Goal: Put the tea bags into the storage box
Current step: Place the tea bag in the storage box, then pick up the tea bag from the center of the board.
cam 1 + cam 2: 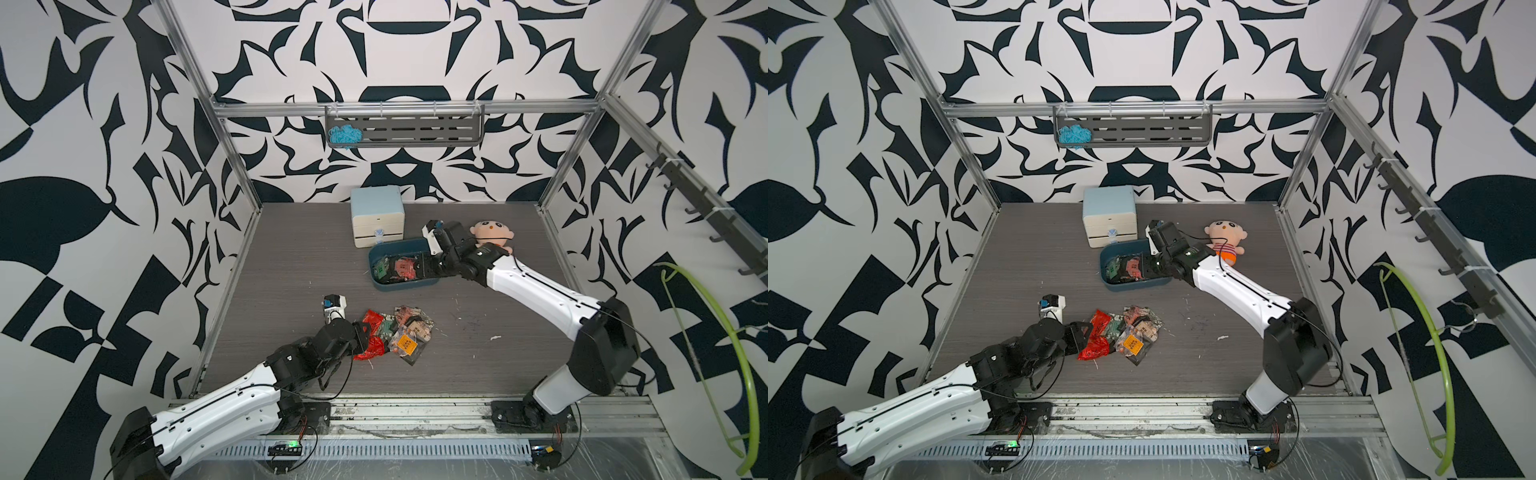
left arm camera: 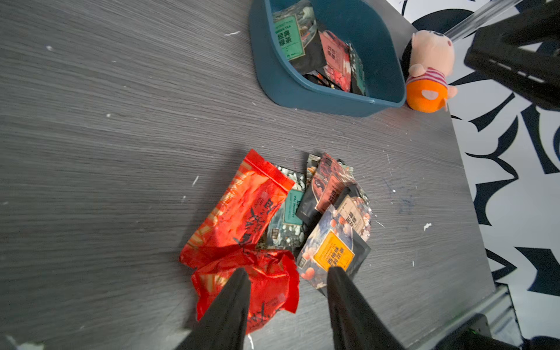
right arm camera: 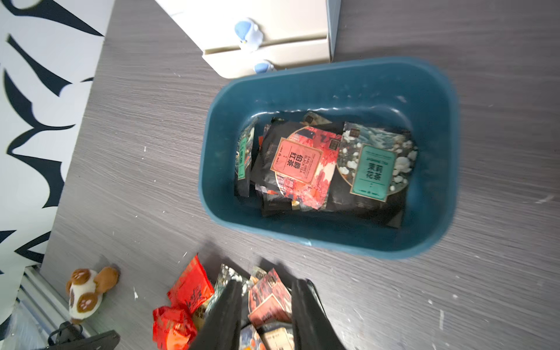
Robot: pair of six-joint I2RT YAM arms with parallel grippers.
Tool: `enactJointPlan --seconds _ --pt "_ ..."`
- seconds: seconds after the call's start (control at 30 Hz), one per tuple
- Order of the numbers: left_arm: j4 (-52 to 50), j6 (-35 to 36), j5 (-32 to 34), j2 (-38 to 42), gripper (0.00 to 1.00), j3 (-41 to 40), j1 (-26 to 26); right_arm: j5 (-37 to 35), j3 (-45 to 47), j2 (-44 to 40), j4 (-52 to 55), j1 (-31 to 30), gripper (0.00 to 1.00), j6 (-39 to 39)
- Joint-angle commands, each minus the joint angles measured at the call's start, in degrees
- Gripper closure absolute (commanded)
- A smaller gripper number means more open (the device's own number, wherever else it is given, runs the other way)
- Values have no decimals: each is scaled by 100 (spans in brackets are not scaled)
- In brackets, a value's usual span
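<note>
- The tea bags [image 2: 242, 212]: crinkled foil; the red ones, at 9 o'clock of the pile in both top views, shine most, and the dark ones have duller printed labels.
- The storage box [image 3: 430, 121]: smooth plastic with a faint sheen.
- The table [image 2: 106, 136]: matt grey wood grain, white-flecked.
- The plush doll [image 2: 430, 60], at 2 o'clock of the box: fuzzy cloth.
- The drawer cabinet [image 1: 376, 199]: smooth matt plastic.
- The frame rails [image 1: 291, 109]: brushed metal.
</note>
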State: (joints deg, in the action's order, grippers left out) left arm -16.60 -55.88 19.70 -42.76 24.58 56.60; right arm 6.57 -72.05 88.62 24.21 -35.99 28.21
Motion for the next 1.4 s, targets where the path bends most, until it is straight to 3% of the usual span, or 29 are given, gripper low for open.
enactJointPlan --seconds 0.0,0.27,0.4,0.7,0.93,1.37 --pt "634 98 -733 -825 59 435 33 -47 921 -1046 98 -18 66 -31" --pt "1118 -48 -1092 -2312 61 985 540 336 2413 -2563 -12 -277 63 424" --pt "1133 -152 -1149 -2950 64 1285 738 359 3035 -2824 -296 -594 62 720" --pt "1416 -557 -1324 -3989 73 1446 739 322 3773 -2207 -1261 -1252 62 1247" --pt "1296 -913 -935 -3939 75 1245 739 332 3859 -1749 -1704 -1315 63 1380" --pt "1422 -1144 -863 -4256 82 1164 739 311 3496 -958 -1778 -1310 66 1266"
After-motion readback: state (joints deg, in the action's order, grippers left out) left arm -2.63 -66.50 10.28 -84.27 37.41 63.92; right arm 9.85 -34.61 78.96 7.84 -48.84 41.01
